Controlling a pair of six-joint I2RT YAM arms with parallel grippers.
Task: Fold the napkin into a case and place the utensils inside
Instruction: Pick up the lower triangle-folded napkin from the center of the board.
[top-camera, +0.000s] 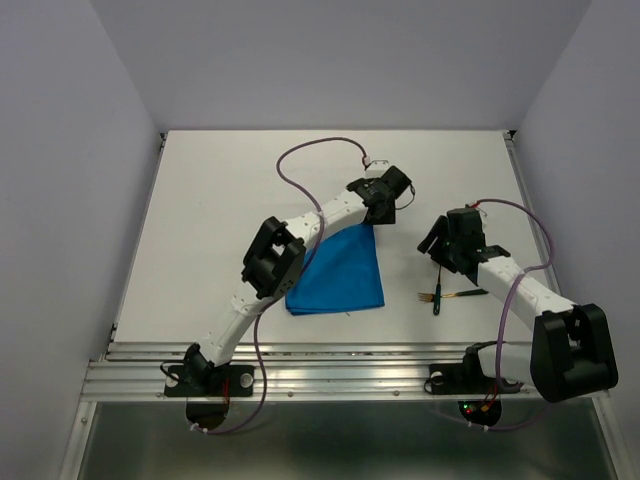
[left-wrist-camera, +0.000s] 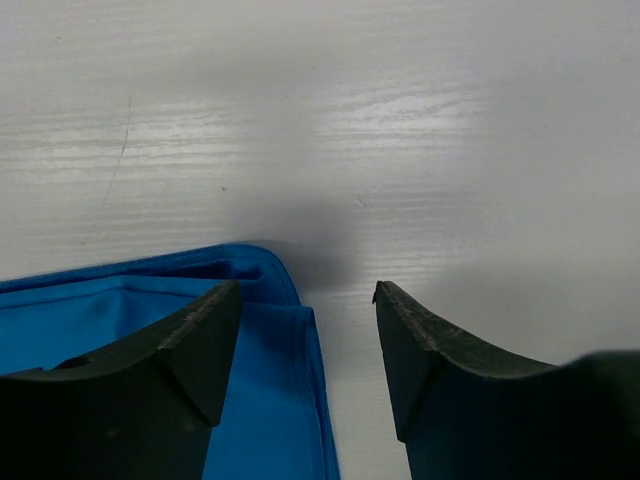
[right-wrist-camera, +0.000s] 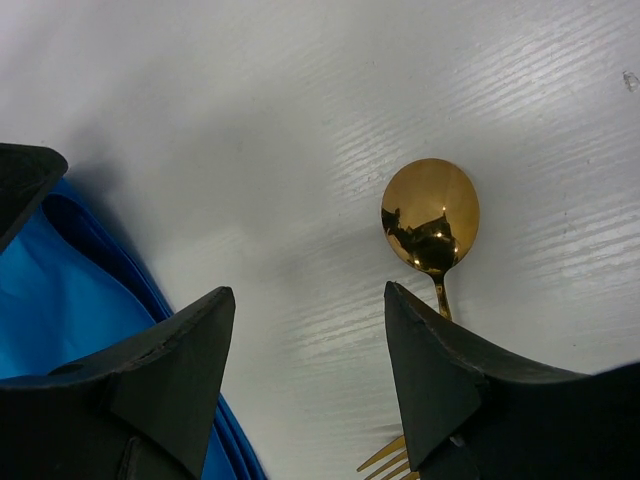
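Observation:
The napkin (top-camera: 337, 270) lies folded flat as a bright blue, roughly rectangular piece in the middle of the table. My left gripper (top-camera: 382, 208) hovers over the napkin's far right corner (left-wrist-camera: 262, 268), open, with nothing between its fingers (left-wrist-camera: 200, 340). The utensils (top-camera: 438, 296) lie crossed to the right of the napkin. In the right wrist view the spoon's gold bowl (right-wrist-camera: 430, 214) and the fork's tines (right-wrist-camera: 386, 459) show. My right gripper (top-camera: 434, 244) stands open just above them, empty, with the napkin's edge (right-wrist-camera: 70, 300) to its left.
The white table (top-camera: 220, 200) has raised rails at its left and right sides and a metal rail along the near edge. Purple cables loop above both arms. Grey walls close in on the three other sides.

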